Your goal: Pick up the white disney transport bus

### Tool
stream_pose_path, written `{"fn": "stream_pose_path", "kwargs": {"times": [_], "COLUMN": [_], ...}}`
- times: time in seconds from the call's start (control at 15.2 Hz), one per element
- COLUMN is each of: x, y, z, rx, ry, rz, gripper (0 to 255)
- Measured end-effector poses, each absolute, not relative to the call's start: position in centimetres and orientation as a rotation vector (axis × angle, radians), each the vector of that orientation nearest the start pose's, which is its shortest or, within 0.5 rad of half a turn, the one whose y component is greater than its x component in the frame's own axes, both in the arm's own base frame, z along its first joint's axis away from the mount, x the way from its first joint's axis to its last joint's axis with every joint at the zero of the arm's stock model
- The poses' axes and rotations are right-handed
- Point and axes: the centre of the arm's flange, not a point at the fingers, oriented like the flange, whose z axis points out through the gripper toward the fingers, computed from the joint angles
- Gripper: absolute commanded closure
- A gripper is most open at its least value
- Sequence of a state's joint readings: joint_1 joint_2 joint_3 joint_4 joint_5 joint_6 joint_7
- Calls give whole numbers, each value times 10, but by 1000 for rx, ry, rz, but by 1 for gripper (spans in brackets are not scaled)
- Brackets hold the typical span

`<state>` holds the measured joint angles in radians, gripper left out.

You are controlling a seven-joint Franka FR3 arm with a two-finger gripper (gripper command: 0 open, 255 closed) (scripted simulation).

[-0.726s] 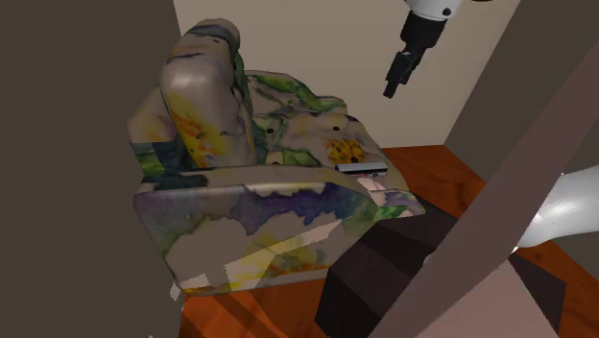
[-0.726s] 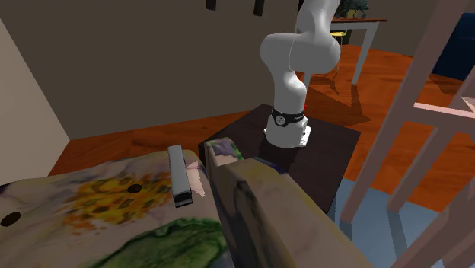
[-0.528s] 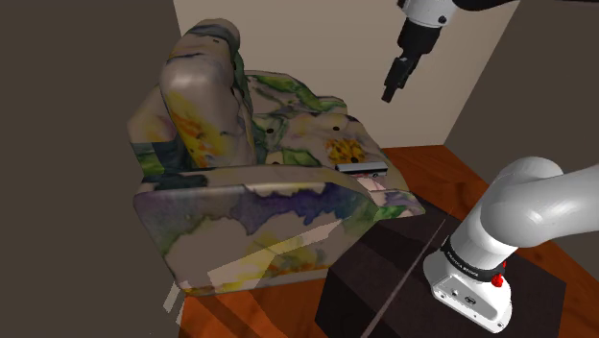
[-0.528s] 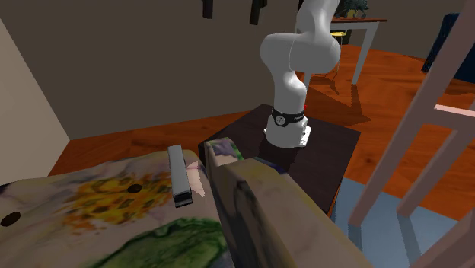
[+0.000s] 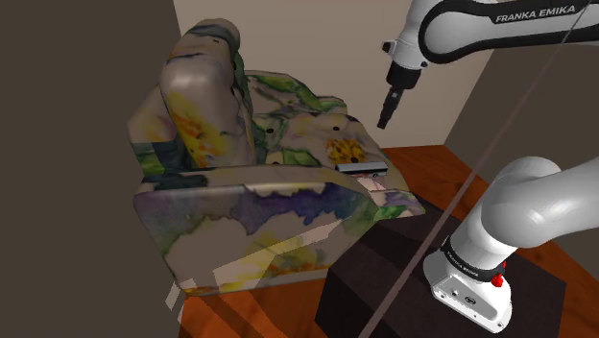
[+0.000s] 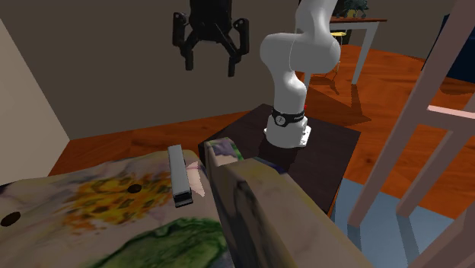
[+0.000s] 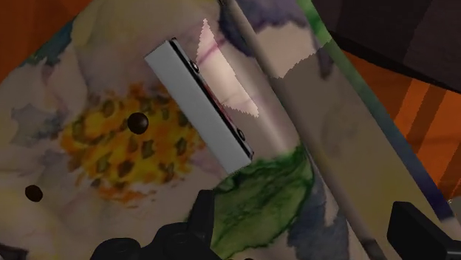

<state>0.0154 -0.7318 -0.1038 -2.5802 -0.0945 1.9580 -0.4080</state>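
In the shoulder view, the gripper (image 5: 386,113) hangs in open air above the flowered armchair (image 5: 221,221), well apart from the bus (image 5: 362,167). The bus lies on the seat, at its edge toward the stand (image 5: 374,278). The arm (image 5: 451,19) reads "FRANKA EMIKA".

In the second exterior view, the gripper (image 6: 210,67) is spread wide and holds nothing. The bus (image 6: 178,177) lies flat just beside the armrest (image 6: 251,205).

In the wrist view, the pale grey bus (image 7: 198,103) lies alongside the armrest (image 7: 295,111), with free cushion on its other side. The fingers (image 7: 205,218) stand apart.
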Motion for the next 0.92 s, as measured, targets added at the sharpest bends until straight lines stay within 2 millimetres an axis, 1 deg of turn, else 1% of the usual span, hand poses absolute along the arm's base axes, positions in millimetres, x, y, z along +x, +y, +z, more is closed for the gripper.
{"fn": "stream_pose_path", "kwargs": {"times": [0.07,0.13,0.26,0.46,0.59,0.73,0.92], "x": [346,349,357,368,374,389,401], "y": [-46,-48,-62,-75,-83,-91,-102], "z": [489,479,457,418,395,372,338], "rx": [-3118,-3108,-3087,-3052,-3027,-3001,-2958], "ry": [-624,-659,-725,-826,-892,-957,-1052], "rz": [-152,-145,-129,-105,-90,-77,-54], "gripper": [0,0,0,0,0,0,0]}}
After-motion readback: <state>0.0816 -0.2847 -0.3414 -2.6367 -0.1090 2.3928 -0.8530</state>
